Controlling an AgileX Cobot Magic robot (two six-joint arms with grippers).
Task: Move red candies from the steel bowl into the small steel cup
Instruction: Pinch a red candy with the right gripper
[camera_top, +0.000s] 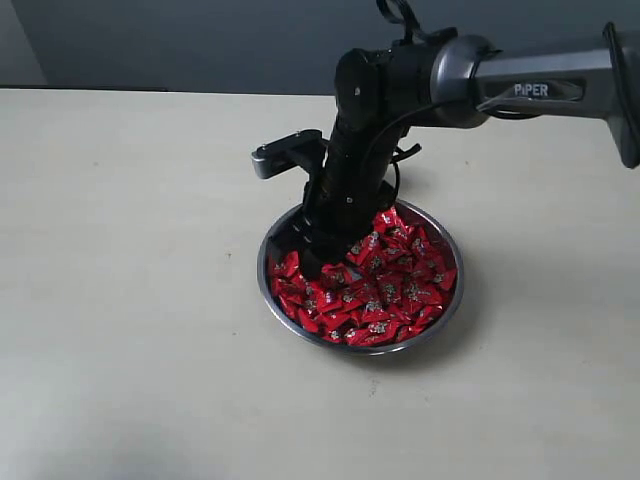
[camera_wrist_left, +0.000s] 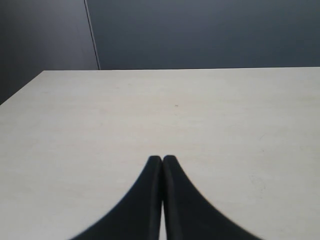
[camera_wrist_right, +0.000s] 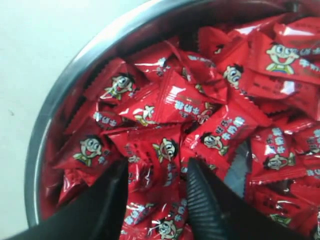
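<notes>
The steel bowl (camera_top: 262, 280) sits in the middle of the table, filled with red candies (camera_top: 395, 290) in shiny red wrappers printed with a cartoon face. My right gripper (camera_top: 305, 262) points down into the bowl's left side. In the right wrist view its jaws (camera_wrist_right: 157, 167) stand open, the fingertips pushed into the candies (camera_wrist_right: 175, 100) with several lying between them, close to the bowl's rim (camera_wrist_right: 65, 85). My left gripper (camera_wrist_left: 162, 159) is shut on nothing above bare table; it does not show in the exterior view. The small steel cup is out of view.
The right arm (camera_top: 540, 85) reaches in from the upper right, its wrist camera (camera_top: 285, 152) jutting left above the bowl. Pale table surface (camera_top: 130, 300) lies all around the bowl. A dark wall (camera_wrist_left: 200, 30) stands behind the table's far edge.
</notes>
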